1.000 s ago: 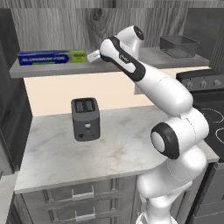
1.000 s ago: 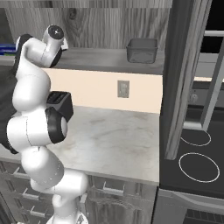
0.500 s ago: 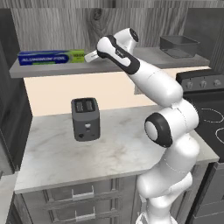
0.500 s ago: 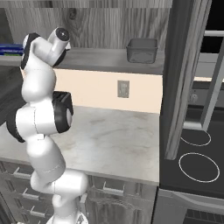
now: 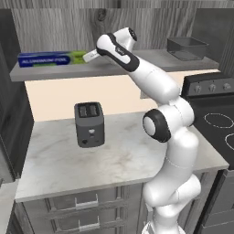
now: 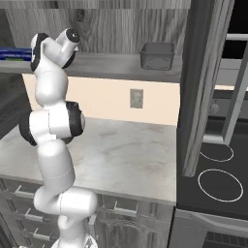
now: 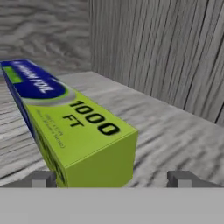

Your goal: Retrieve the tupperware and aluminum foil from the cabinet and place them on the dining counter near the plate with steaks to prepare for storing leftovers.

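My tool [image 5: 91, 55] stands wide open and holds nothing, its two finger tips [image 7: 43, 178] spread apart, one to either side of the lime-green end of the aluminum foil [image 7: 65, 124]. In the hand view that end lies just ahead of me, between the tips, closer to the left one; I cannot tell whether either tip touches it.

The carton runs away from my tool along the shelf [image 5: 114, 68] of the cabinet [image 5: 55, 27], lying flat, with its blue section at the far end. On the green top I read "1000 FT" in black; on the blue oval beyond it white lettering ends in "FOIL", and the smaller print beside the number is too fine to read. In the left base view the carton [image 5: 52, 59] stretches out beyond my tool, away from my arm.

Well behind my tool, at the other end of the same shelf, stands the tupperware [image 5: 186, 48], upright with its mouth open; in the right base view the tub [image 6: 157, 55] looks empty.

Below the shelf, on the white marbled surface [image 5: 114, 155], a black two-slot toaster [image 5: 89, 124] stands upright, its slots empty. A stove [image 5: 217, 123] adjoins that surface on the tub's side.
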